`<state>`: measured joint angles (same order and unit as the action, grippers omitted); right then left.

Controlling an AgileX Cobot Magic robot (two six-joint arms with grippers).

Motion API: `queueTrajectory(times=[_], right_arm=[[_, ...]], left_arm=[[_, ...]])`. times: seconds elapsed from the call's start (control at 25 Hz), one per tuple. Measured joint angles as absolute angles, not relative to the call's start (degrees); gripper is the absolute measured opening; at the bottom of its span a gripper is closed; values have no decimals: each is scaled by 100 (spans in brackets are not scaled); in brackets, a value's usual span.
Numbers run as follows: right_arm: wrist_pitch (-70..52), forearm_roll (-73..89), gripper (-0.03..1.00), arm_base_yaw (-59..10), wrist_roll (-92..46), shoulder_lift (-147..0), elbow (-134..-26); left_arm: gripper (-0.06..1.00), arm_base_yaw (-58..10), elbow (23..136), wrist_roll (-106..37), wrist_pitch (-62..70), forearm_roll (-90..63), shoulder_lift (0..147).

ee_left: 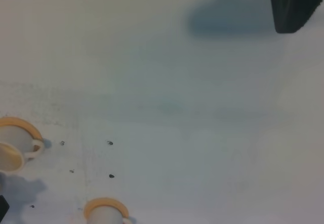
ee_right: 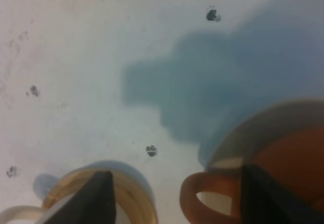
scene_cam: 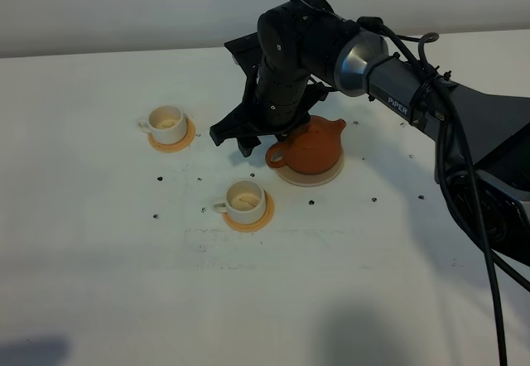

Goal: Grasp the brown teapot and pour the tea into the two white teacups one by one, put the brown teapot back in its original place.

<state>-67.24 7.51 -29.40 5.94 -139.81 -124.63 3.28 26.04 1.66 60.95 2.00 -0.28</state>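
The brown teapot (scene_cam: 315, 146) stands on the pale cream disc (scene_cam: 310, 175), its loop handle toward the nearer cup. My right gripper (scene_cam: 269, 146) reaches across just above the handle. In the right wrist view the gripper (ee_right: 182, 198) is open, with the handle (ee_right: 202, 198) between its two dark fingers (ee_right: 101, 198) and the teapot body (ee_right: 288, 168) beside it. One white teacup (scene_cam: 246, 200) sits just in front of the teapot, the other (scene_cam: 166, 122) to the left. Both stand on orange coasters. The left gripper is out of view.
Small dark specks dot the white table (scene_cam: 99, 242) around the cups. The right arm's grey link (scene_cam: 414, 93) stretches in from the right. The left wrist view shows both cups (ee_left: 15, 148) (ee_left: 106, 214) from high up and a dark object (ee_left: 296, 3) at one corner.
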Motion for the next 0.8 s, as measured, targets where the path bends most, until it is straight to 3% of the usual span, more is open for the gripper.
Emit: queueTrajectory(times=[0.64, 0.8], right_arm=[[-6534, 798, 52, -2940, 594, -13972, -12456], [-6001, 811, 52, -2940, 594, -13643, -11839]], left_arm=[[35, 328, 2604, 166, 6095, 200, -28], [35, 328, 2604, 166, 6095, 200, -28]])
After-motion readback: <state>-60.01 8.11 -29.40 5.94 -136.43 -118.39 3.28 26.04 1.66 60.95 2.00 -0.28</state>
